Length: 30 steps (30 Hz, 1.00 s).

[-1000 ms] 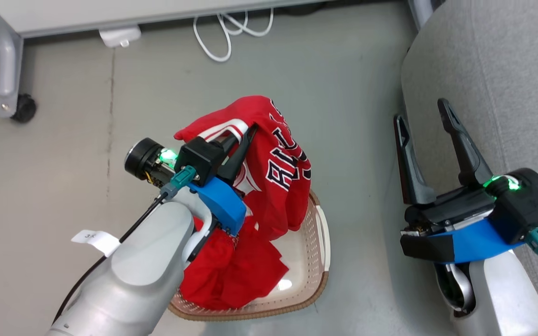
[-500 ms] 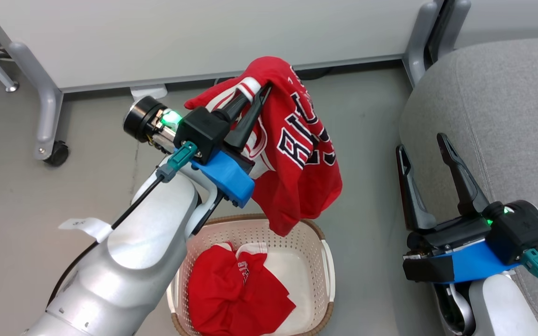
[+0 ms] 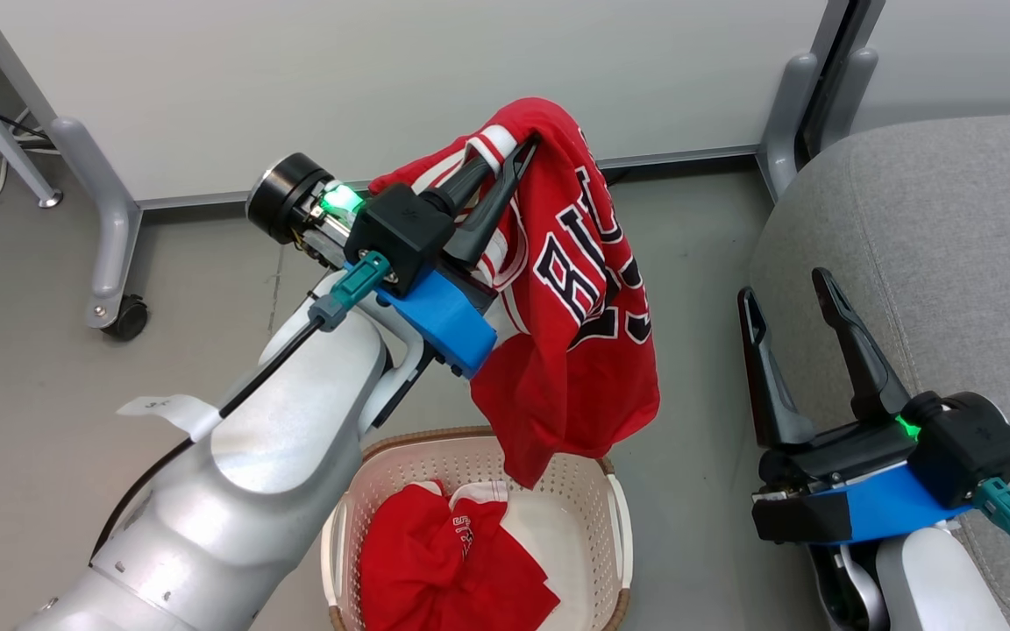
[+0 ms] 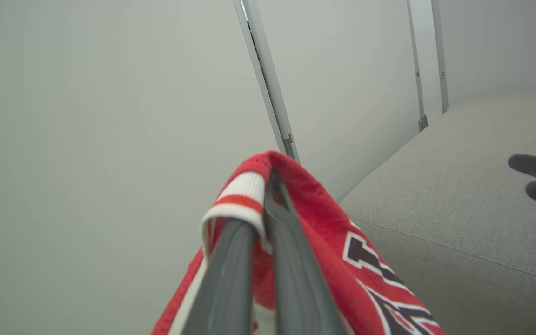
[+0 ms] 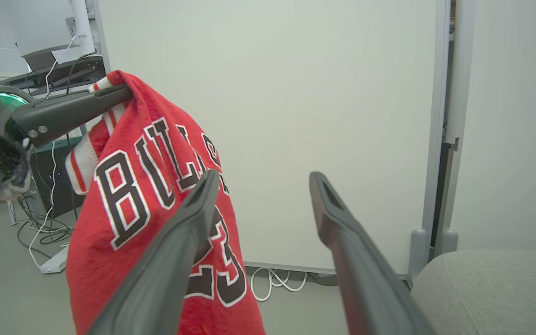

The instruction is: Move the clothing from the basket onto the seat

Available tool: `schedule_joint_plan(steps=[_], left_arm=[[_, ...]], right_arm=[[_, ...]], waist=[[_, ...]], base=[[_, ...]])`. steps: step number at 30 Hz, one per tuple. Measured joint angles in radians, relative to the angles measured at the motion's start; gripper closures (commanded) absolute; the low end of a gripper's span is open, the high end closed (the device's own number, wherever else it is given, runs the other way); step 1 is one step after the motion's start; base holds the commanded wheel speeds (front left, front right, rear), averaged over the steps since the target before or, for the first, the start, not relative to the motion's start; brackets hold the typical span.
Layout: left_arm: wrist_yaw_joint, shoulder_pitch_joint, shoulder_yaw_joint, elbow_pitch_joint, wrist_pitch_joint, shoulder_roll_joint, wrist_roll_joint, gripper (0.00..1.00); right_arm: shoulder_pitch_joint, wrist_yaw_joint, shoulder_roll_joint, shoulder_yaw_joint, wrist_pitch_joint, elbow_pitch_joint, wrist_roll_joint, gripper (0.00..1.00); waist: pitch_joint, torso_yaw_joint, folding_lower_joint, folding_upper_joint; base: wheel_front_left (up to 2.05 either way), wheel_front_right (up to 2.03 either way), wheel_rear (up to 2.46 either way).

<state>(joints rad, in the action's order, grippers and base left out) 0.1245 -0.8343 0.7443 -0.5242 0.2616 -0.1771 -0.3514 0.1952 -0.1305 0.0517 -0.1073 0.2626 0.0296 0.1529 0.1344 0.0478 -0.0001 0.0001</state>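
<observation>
While clamped in the left gripper (image 3: 509, 162), jersey (image 3: 575, 350) hangs above basket (image 3: 621, 517).
Bright red, white stripe trim, dark block letters; plainer red garment (image 3: 444, 570) crumpled inside basket; right gripper (image 3: 784, 289) spread wide, empty, beside seat (image 3: 952, 219).

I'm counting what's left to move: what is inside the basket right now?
One crumpled red garment with small white print lies in the basket, bare cream bottom beside it. Anything under it is hidden; the basket's near end is out of frame.
</observation>
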Motion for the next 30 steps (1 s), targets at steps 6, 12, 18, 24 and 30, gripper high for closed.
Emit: schedule_joint_plan(steps=[6, 12, 18, 24, 30], left_arm=[[0.001, 0.0, 0.011, -0.006, 0.0, 0.001, -0.008, 1.0], [0.001, -0.002, 0.015, -0.012, 0.0, 0.002, -0.015, 1.0], [0.002, -0.009, 0.021, -0.013, 0.0, 0.01, -0.015, 1.0], [0.005, -0.032, 0.032, -0.009, 0.0, 0.022, -0.011, 1.0], [0.005, -0.045, 0.039, -0.009, 0.0, 0.032, -0.006, 1.0]], right_arm=[[-0.001, 0.0, 0.0, -0.021, 0.0, -0.001, 0.007, 0.0], [0.026, 0.0, -0.001, -0.106, 0.0, -0.006, 0.016, 0.0], [0.099, 0.0, -0.002, -0.215, 0.0, 0.023, 0.017, 0.0], [0.177, 0.0, -0.002, -0.273, 0.0, 0.092, 0.001, 0.0], [0.241, 0.0, -0.002, -0.271, 0.0, 0.219, -0.072, 0.0]], waist=[[-0.008, 0.003, 0.0, 0.0], [-0.008, 0.006, 0.0001, -0.0001], [0.006, 0.011, 0.0001, -0.0001], [0.038, 0.024, 0.0001, -0.0001], [0.065, 0.039, 0.0003, -0.0001]], base=[[0.0, 0.0, 0.0], [0.0, 0.0, 0.0], [0.0, 0.0, 0.0], [0.0, 0.0, 0.0], [0.0, 0.0, 0.0]])
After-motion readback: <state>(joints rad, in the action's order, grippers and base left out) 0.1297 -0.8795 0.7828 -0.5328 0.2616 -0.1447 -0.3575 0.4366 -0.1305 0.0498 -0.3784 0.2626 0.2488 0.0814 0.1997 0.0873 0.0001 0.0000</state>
